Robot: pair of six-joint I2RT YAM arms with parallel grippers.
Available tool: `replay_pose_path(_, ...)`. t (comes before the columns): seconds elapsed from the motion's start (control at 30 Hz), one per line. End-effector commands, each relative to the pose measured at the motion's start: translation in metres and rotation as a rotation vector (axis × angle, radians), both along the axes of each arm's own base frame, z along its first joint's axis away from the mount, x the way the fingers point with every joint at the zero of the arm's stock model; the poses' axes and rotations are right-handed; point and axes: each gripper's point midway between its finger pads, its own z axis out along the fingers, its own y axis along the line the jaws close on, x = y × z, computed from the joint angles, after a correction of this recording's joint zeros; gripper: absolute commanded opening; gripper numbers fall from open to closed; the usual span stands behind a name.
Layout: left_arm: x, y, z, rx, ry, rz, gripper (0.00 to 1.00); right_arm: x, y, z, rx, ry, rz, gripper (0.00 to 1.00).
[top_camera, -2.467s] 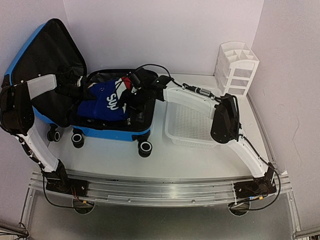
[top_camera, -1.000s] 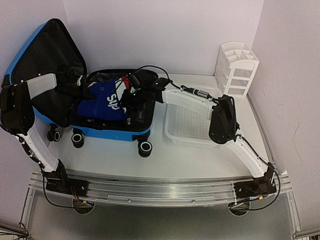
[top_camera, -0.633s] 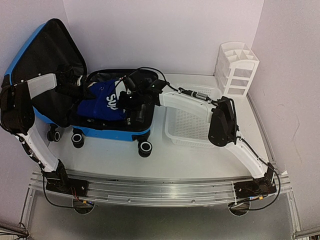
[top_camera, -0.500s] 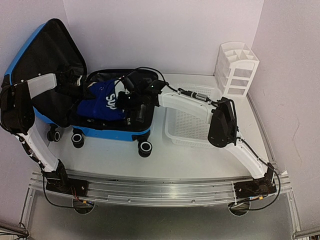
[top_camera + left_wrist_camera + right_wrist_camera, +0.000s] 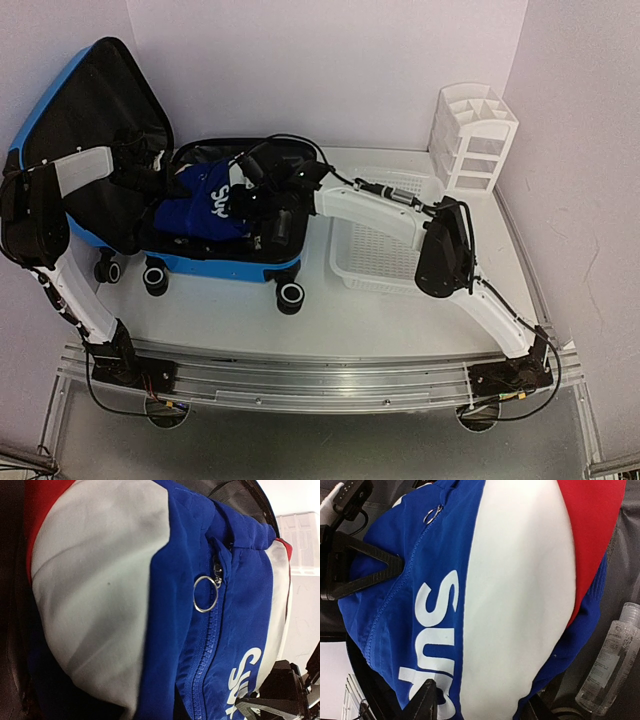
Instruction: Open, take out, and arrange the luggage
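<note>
Item: blue-white-red fabric bag [image 5: 510, 580] in blue hard-shell suitcase [image 5: 220, 265]. My right claw [image 5: 479, 702] wide, straddling it; pinch fabric deep, lift straight.

The white table [image 5: 300, 335] fills the middle of the frame. At left on it stands the open blue luggage [image 5: 225, 266], 3 wheels [image 5: 290, 296] showing. A white basket [image 5: 372, 284] sits just beside it, and a white organizer [image 5: 475, 135] stands upper right.

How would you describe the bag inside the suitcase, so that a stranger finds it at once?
On the table's left lies an open blue suitcase, lid up. Inside it sits a soft bag. Only it is blue, white and red with white lettering, unlike the clear bottle beside it.
</note>
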Motion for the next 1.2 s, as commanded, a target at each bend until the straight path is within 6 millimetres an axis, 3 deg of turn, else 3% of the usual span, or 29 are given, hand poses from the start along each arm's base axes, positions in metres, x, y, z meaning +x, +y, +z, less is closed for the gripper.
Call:
replay_pose_path(0.0,0.021,0.004,0.021,0.019,-0.098,0.000,0.00,-0.014,0.011,0.089,0.130,-0.125,0.039,0.50)
replay_pose_path(0.2,0.022,0.004,0.021,0.020,-0.098,0.000,0.00,-0.020,0.015,0.102,0.129,-0.174,0.049,0.52)
replay_pose_path(0.57,0.022,0.004,0.021,0.021,-0.098,-0.002,0.00,-0.025,0.021,0.098,0.131,-0.178,0.063,0.53)
replay_pose_path(0.97,0.018,0.003,0.018,0.017,-0.098,0.000,0.00,0.004,0.004,0.022,0.129,0.087,-0.024,0.53)
replay_pose_path(1.17,0.012,0.005,-0.001,0.026,-0.069,0.003,0.00,0.007,0.015,0.014,0.209,0.162,0.015,0.45)
